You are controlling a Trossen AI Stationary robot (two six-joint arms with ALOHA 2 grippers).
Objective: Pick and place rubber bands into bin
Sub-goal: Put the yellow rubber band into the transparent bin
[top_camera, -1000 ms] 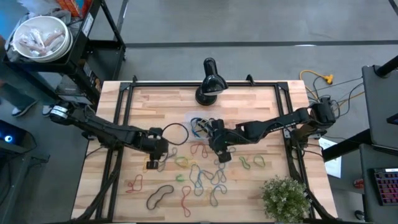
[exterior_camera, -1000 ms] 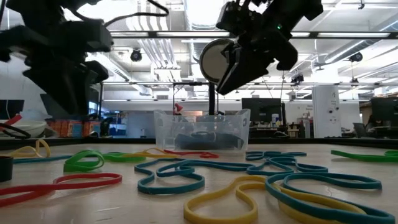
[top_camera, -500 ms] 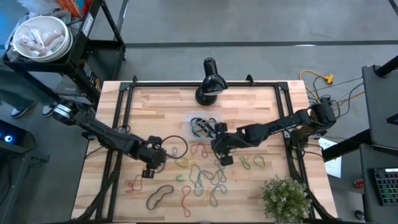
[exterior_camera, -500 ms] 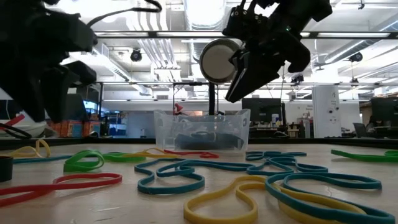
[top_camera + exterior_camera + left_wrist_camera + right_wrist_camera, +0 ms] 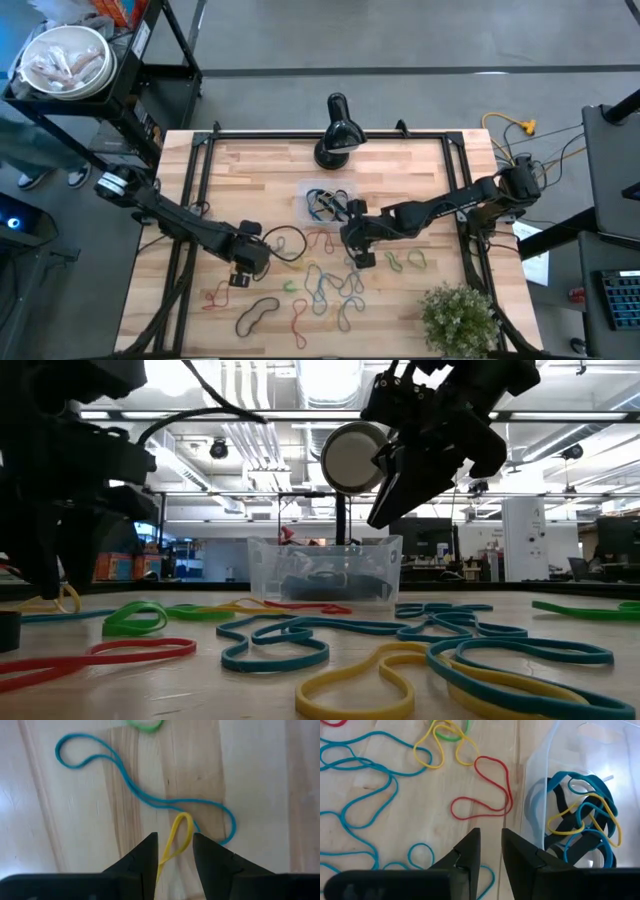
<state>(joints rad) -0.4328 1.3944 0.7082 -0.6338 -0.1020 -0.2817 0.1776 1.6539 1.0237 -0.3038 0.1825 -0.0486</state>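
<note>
Holding few blue, yellow, black rubber bands (image 5: 582,827) already, small clear plastic bin (image 5: 327,203); many left on table (image 5: 420,160). Left gripper (image 5: 174,851) slightly open astride thin yellow loop (image 5: 176,839); right gripper (image 5: 490,851) narrowly open, empty.

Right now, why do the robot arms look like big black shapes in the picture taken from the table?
In the low view, bright ceiling lights sit behind the arms, so the left tool and right tool show as dark silhouettes. The nearest yellow rubber band looks soft, being so close to the lens. In the high view, light falls evenly and the bin reads clearly.
</note>
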